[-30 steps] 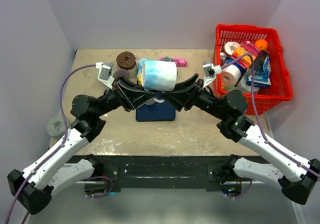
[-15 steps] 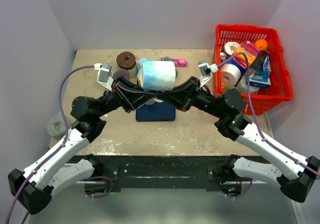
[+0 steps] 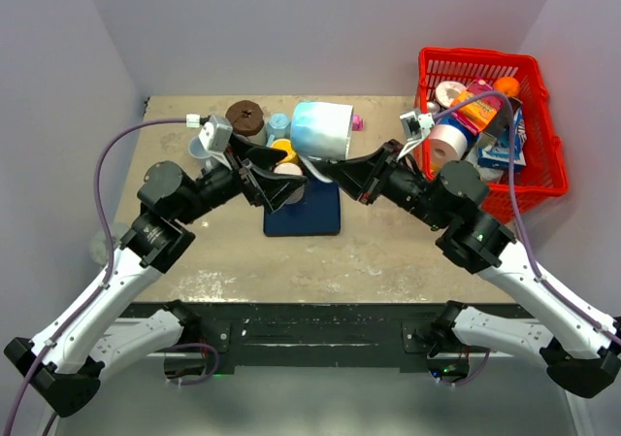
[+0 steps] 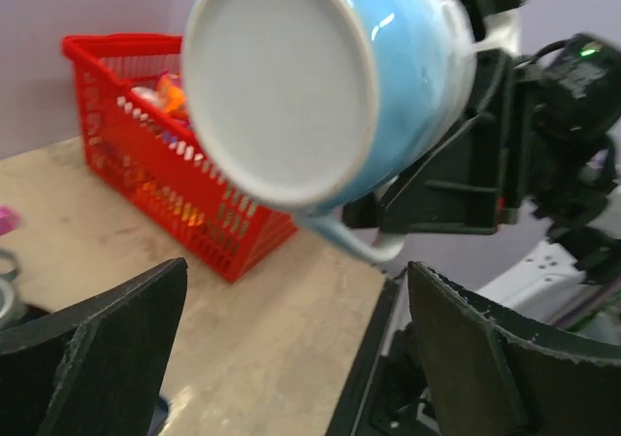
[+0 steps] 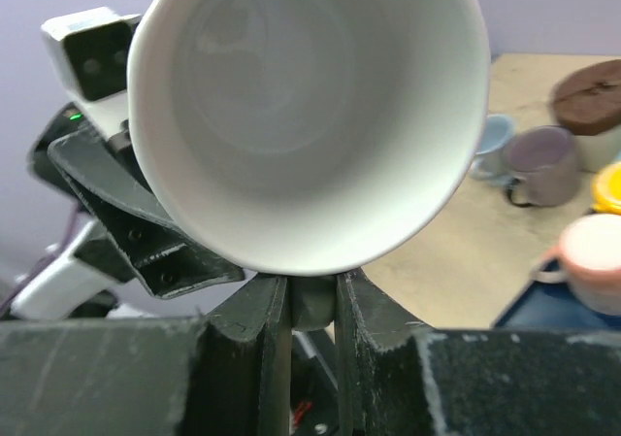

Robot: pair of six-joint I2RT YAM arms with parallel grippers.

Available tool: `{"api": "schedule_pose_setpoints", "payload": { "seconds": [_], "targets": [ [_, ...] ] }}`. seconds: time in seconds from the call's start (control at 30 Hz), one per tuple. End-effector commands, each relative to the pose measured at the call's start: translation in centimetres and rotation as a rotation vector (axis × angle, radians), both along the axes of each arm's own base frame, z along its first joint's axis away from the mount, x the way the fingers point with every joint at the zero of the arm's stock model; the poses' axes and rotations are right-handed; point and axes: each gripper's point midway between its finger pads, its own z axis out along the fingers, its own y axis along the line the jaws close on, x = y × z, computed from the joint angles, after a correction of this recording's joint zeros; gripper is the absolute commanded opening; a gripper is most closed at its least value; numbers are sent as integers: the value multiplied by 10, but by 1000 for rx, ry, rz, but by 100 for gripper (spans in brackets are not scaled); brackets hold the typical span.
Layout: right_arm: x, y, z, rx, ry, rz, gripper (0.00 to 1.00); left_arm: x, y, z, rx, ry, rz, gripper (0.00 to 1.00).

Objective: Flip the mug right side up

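The light blue mug (image 3: pixel 321 130) hangs in the air above the middle of the table, tipped on its side. Its flat white base (image 4: pixel 279 84) faces the left wrist camera and its white inside (image 5: pixel 291 96) faces the right wrist camera. My right gripper (image 3: pixel 333 168) is shut on the mug's handle (image 4: pixel 357 243), with the fingers (image 5: pixel 264 319) pressed on the handle just under the rim. My left gripper (image 3: pixel 275 178) stands open just left of and below the mug, apart from it, with nothing between its fingers (image 4: pixel 105 358).
A red basket (image 3: pixel 543 179) full of items stands at the right. A dark blue mat (image 3: pixel 303 218) lies under the grippers. Behind the left gripper stand a brown-lidded cup (image 3: pixel 245 117), a small blue cup (image 3: pixel 278 125), a yellow cup (image 3: pixel 283 149) and a pink cup (image 5: pixel 592 261).
My left gripper has let go of the mug, opened and drawn back to the left. The right gripper has moved the mug slightly to the right, held by its handle.
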Motion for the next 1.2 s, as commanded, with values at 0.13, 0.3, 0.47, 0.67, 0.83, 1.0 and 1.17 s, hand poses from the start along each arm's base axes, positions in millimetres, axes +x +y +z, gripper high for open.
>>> {"api": "schedule_pose_setpoints", "payload": {
  "seconds": [0.13, 0.3, 0.47, 0.67, 0.83, 1.0, 1.17],
  "targets": [
    [61, -49, 6, -186, 12, -424, 0, 69, 68, -62, 363, 42, 524, 99],
    [93, -70, -44, -467, 101, -615, 0, 80, 91, -83, 437, 35, 653, 99],
    [117, -80, -92, -726, 174, -730, 0, 80, 102, -91, 439, 7, 704, 99],
    [150, -77, -146, -905, 250, -751, 0, 79, 109, -95, 415, -2, 740, 99],
    [189, -91, -188, -1007, 319, -785, 0, 80, 105, -106, 430, 10, 718, 99],
    [222, -95, -236, -1130, 382, -788, 0, 80, 100, -117, 441, 25, 697, 99],
    [248, -99, -266, -1171, 436, -772, 0, 80, 98, -121, 449, 27, 681, 99]
  ]
}}
